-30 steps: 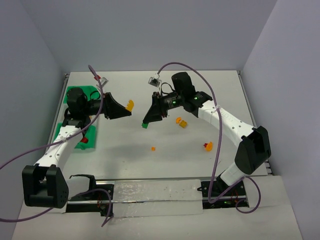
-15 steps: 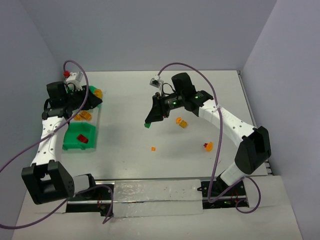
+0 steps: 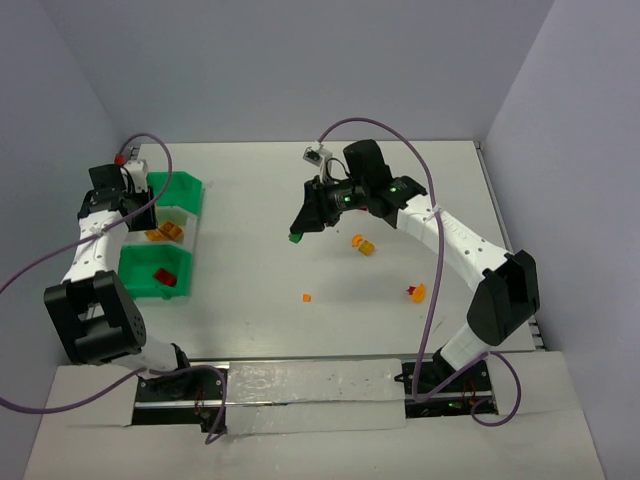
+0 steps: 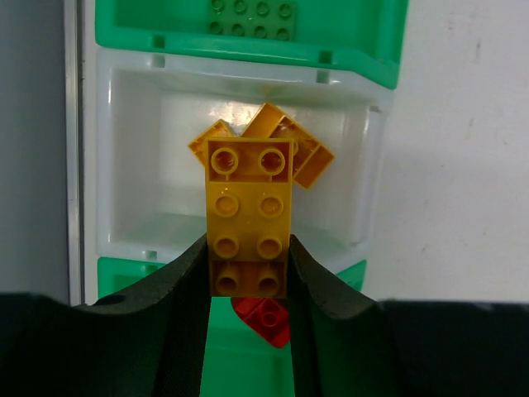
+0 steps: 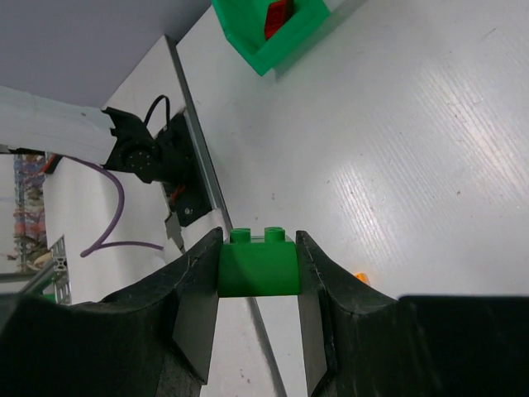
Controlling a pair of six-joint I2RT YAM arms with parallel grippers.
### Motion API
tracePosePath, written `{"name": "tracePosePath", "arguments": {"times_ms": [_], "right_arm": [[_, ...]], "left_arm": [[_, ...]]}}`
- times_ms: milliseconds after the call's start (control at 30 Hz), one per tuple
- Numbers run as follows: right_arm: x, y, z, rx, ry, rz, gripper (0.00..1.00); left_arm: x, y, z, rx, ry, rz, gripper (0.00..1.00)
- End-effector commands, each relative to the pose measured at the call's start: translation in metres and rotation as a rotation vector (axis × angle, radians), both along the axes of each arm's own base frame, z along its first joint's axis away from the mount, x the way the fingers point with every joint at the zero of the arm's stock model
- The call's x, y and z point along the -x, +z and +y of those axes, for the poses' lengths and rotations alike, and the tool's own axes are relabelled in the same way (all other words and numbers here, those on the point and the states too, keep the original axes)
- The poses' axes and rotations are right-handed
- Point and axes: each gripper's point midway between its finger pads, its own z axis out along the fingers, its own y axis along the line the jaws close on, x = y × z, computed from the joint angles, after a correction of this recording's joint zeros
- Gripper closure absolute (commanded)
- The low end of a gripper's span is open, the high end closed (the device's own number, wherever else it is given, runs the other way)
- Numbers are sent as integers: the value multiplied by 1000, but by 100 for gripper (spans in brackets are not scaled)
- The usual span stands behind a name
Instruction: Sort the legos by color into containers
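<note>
My left gripper (image 4: pixel 248 252) is shut on an orange-yellow lego (image 4: pixel 248 217) and holds it over the whitish middle container (image 4: pixel 124 157), where two orange legos (image 4: pixel 302 155) lie. A red lego (image 4: pixel 266 318) lies in the near green container (image 3: pixel 140 275). A green plate (image 4: pixel 252 15) lies in the far green container (image 3: pixel 185 187). In the top view the left gripper (image 3: pixel 143 212) is at the containers' left side. My right gripper (image 5: pixel 257 248) is shut on a green lego (image 5: pixel 257 266) above mid-table, also seen from the top (image 3: pixel 294 238).
Loose legos lie on the table right of centre: an orange one (image 3: pixel 363 243), a tiny orange one (image 3: pixel 306 297), and a red and orange pair (image 3: pixel 416 292). The right wrist view shows the near green container (image 5: pixel 273 33) and the table's front rail.
My left arm has swung left from mid-table to the containers, carrying the orange-yellow lego. My right gripper has sunk slightly with the green lego.
</note>
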Motion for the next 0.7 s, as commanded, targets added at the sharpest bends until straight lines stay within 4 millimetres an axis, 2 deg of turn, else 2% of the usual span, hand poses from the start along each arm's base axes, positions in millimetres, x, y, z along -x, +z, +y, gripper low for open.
{"name": "tracePosePath", "arguments": {"times_ms": [0,67,267,400,467,567,600,633,667], "right_arm": [[-12,15,0,-20,-29,-41,100],[-14,13,0,-17,-37,-39,100],[-26,13,-1,-15,-85,-33,100],[-36,14,1,-32,-150,-4,100],[-42,15,2,-53,-184,7,100],[-48,12,6,-75,-235,88,100],[-50,15,8,-99,-238,115,100],[-49,15,9,-106,-243,149,100],[-49,15,12,-123,-249,190,100]], "left_arm": [[-1,5,18,-57,24,22,94],[1,1,20,-63,32,34,89],[-1,-1,24,-51,50,41,50],[-12,17,12,10,10,-17,25],[-19,34,5,39,-21,-63,20],[-25,59,-24,143,-154,-144,17],[-23,79,-43,192,-244,-207,17],[-19,91,-60,237,-325,-249,17],[-12,110,-88,298,-446,-314,17]]}}
